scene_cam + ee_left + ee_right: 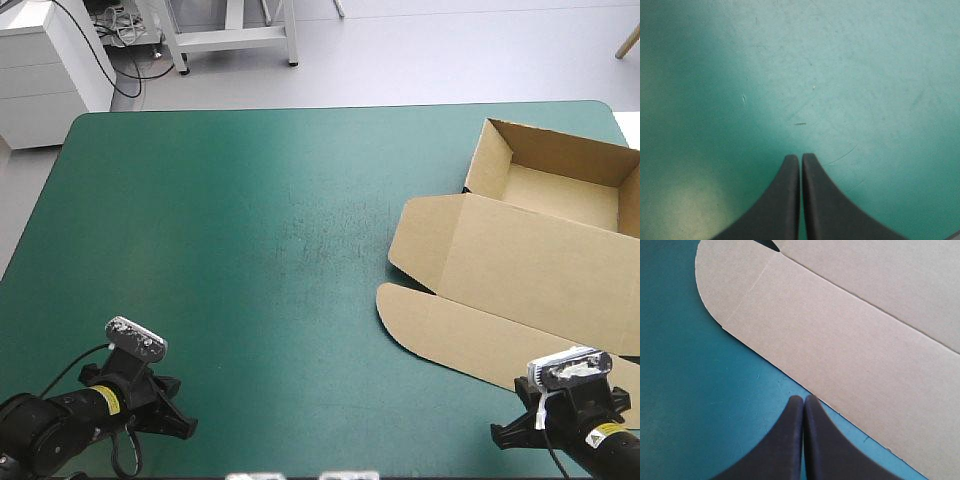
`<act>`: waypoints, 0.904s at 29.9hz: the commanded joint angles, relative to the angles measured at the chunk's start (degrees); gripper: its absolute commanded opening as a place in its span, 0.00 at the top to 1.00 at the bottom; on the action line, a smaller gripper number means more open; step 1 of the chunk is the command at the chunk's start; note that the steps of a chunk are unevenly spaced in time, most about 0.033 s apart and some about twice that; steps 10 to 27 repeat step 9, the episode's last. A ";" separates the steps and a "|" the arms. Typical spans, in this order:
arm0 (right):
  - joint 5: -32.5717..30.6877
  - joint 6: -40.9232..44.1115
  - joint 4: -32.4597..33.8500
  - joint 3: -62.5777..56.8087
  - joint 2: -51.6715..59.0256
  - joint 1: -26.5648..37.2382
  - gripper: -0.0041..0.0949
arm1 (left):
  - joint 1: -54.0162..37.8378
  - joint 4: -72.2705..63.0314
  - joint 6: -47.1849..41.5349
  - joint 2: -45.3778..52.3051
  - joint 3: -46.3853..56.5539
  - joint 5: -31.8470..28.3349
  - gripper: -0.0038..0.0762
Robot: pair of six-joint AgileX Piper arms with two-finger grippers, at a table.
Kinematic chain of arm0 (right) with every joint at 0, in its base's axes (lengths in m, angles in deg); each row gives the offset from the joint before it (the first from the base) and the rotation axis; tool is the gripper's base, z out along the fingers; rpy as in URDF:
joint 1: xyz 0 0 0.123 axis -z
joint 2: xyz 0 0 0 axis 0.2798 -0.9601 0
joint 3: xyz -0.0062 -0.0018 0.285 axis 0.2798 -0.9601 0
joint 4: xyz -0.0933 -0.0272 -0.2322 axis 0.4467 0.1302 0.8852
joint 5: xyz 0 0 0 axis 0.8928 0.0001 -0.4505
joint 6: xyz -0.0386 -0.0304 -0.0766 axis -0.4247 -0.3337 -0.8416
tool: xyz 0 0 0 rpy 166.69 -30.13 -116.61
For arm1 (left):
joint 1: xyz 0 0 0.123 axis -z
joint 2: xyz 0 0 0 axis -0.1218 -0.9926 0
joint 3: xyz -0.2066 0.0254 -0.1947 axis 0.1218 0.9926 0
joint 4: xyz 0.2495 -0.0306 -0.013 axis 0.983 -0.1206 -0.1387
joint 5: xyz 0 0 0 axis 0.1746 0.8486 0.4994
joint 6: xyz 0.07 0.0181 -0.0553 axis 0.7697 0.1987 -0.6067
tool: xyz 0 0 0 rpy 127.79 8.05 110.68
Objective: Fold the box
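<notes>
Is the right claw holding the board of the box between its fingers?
No, the right claw is shut empty over the teal-green cover, just beside the edge of the box.

The box (530,262) is plain brown; the cover (230,260) is teal-green, faintly scratched.

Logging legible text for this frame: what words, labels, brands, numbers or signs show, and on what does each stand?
No text can be read in any view.
The left arm's yellow sticker: too small to read.
The right arm's yellow sticker: too small to read.
The box: plain brown board, no print showing.
The teal-green cover: only scuffs, no markings.
</notes>
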 commanded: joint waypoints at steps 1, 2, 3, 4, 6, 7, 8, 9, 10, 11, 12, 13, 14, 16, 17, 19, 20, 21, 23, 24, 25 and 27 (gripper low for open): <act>2.46 -0.25 -0.61 1.13 -0.42 0.01 0.97 | 0.21 -1.57 -0.44 0.02 -1.33 -2.93 0.96; 2.46 -0.27 -0.61 1.13 -0.42 0.01 0.97 | 0.21 -1.86 -0.44 0.02 -1.33 -3.05 0.96; 2.46 -0.27 -0.61 1.13 -0.42 0.01 0.97 | 0.21 -2.00 -0.44 0.02 -1.33 -3.06 0.96; 2.46 -0.23 -0.51 1.13 -0.42 0.01 0.97 | 0.21 -2.05 -0.44 0.02 -1.33 -3.06 0.96; 2.46 -0.12 -0.51 1.13 -0.42 0.01 0.97 | 0.21 -2.05 -0.44 0.02 -1.33 -3.06 0.96; 2.46 -0.12 -0.51 1.13 -0.42 0.01 0.97 | 0.21 -2.05 -0.44 0.02 -1.33 -3.06 0.96; 2.46 -0.12 -0.51 1.13 -0.42 0.01 0.97 | 0.21 -2.05 -0.44 0.02 -1.33 -3.06 0.96; 2.46 -0.12 -0.51 1.13 -0.42 0.01 0.97 | 0.21 -2.05 -0.44 0.02 -1.33 -3.06 0.96; 2.46 -0.12 -0.51 1.13 -0.42 0.01 0.97 | 0.21 -2.05 -0.44 0.02 -1.33 -3.06 0.96; 2.46 -0.12 -0.51 1.13 -0.42 0.01 0.97 | 0.21 -2.05 -0.44 0.02 -1.33 -3.06 0.96; 2.46 -0.12 -0.51 1.13 -0.42 0.01 0.97 | 0.21 -2.05 -0.44 0.02 -1.33 -3.06 0.96; 2.46 -0.12 -0.51 1.13 -0.42 0.01 0.97 | 0.21 -2.05 -0.44 0.02 -1.33 -3.06 0.96; 2.46 -0.12 -0.51 1.13 -0.42 0.01 0.97 | 0.21 -2.05 -0.44 0.02 -1.33 -3.06 0.96; 2.46 -0.12 -0.51 1.13 -0.42 0.01 0.97 | 0.21 -2.05 -0.44 0.02 -1.33 -3.06 0.96; 2.46 -0.12 -0.51 1.13 -0.42 0.01 0.97 | 0.21 -2.05 -0.44 0.02 -1.33 -3.06 0.96; 2.46 -0.12 -0.51 1.13 -0.42 0.01 0.97 | 0.21 -2.05 -0.44 0.02 -1.33 -3.06 0.96; 2.46 -0.12 -0.51 1.13 -0.42 0.01 0.97 | 0.21 -2.05 -0.44 0.02 -1.33 -3.06 0.96; 2.46 -0.12 -0.51 1.13 -0.42 0.01 0.97 | 0.21 -2.05 -0.44 0.02 -1.33 -3.06 0.96; 2.46 -0.12 -0.51 1.13 -0.42 0.01 0.97 | 0.21 -2.05 -0.44 0.02 -1.33 -3.06 0.96; 2.46 -0.12 -0.51 1.13 -0.42 0.01 0.97 | 0.21 -2.05 -0.44 0.02 -1.33 -3.06 0.96; 2.46 -0.12 -0.51 1.13 -0.42 0.01 0.97 | 0.21 -2.05 -0.44 0.02 -1.33 -3.06 0.96; 2.46 -0.12 -0.51 1.13 -0.42 0.01 0.97 | 0.21 -2.05 -0.44 0.02 -1.33 -3.06 0.96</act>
